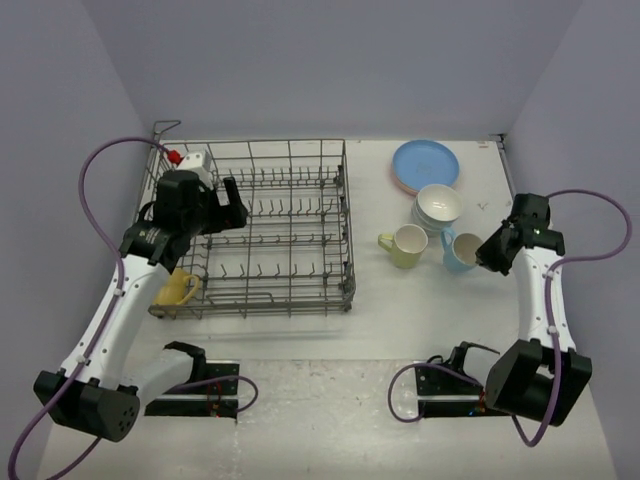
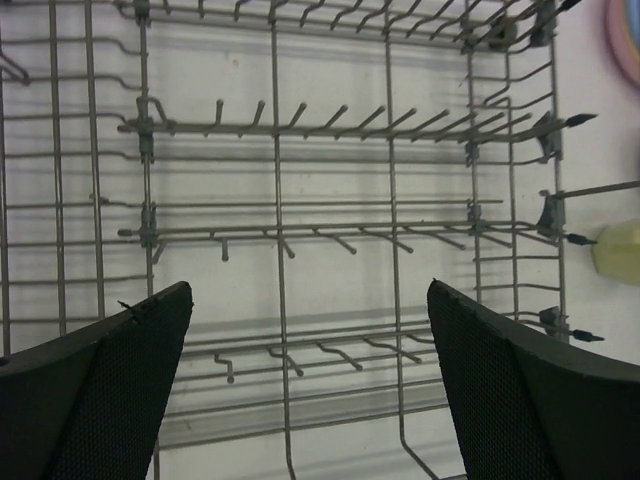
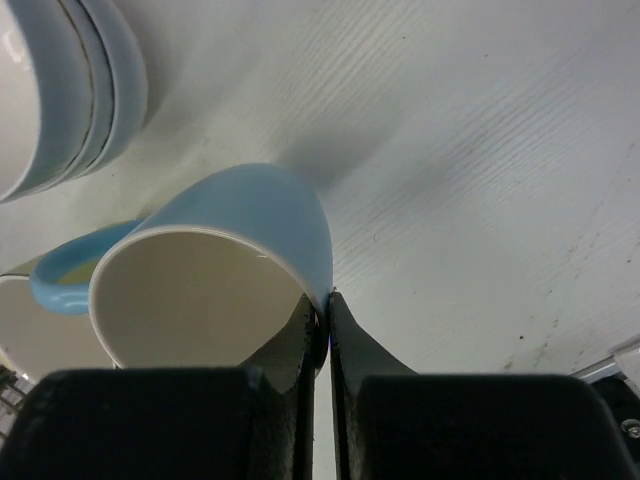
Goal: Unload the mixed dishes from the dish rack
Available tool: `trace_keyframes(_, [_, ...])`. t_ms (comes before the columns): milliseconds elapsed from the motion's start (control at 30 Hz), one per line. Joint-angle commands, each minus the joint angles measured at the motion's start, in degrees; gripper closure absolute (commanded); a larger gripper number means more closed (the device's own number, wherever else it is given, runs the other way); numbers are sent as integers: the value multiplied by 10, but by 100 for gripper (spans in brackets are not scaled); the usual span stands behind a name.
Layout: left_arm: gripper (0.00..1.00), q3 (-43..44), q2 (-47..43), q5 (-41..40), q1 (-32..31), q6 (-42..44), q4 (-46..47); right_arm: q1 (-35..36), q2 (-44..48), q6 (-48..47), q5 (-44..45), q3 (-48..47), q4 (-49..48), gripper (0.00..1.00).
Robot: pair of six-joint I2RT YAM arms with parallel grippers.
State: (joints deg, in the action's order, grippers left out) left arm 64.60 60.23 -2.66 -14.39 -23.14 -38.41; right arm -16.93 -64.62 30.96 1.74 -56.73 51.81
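The left arm rises from its base and bends over the left side of the dish rack [image 1: 346, 220]. Its hand [image 2: 310, 300] hangs above the wire floor with both fingers spread wide and nothing between them, and its wrist view looks along rows of bare tines. A yellow mug [image 1: 178, 290] sits at the rack's near-left corner, just beside that arm's forearm. The right arm stands along the right edge of the tabletop [image 1: 400, 320] and folds inward, bringing its hand [image 3: 327, 305] to the light blue mug [image 3: 250, 215]. The fingers are pressed almost together, pinching the mug's wall at the rim, one inside and one outside. Whether the mug's base touches the tabletop I cannot tell. Near it stand a pale yellow-green mug [image 1: 405, 245] and a stack of white bowls [image 1: 438, 205]. Farther back, a blue plate [image 1: 425, 162] lies on a pink plate [image 1: 398, 184].
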Motion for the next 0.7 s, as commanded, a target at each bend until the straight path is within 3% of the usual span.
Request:
trace_keyframes(0, [0,18,14,-34,-1,-26,-94,0,-14,28,3,7,-73,100])
trace_keyframes(400, [0,20,55,-108,-1,-58,-244,6,-58,30,27,18,-74,77])
trace_keyframes(667, [0,-14,64,-119,-1,-63,-278,11,-49,27,11,17,-78,70])
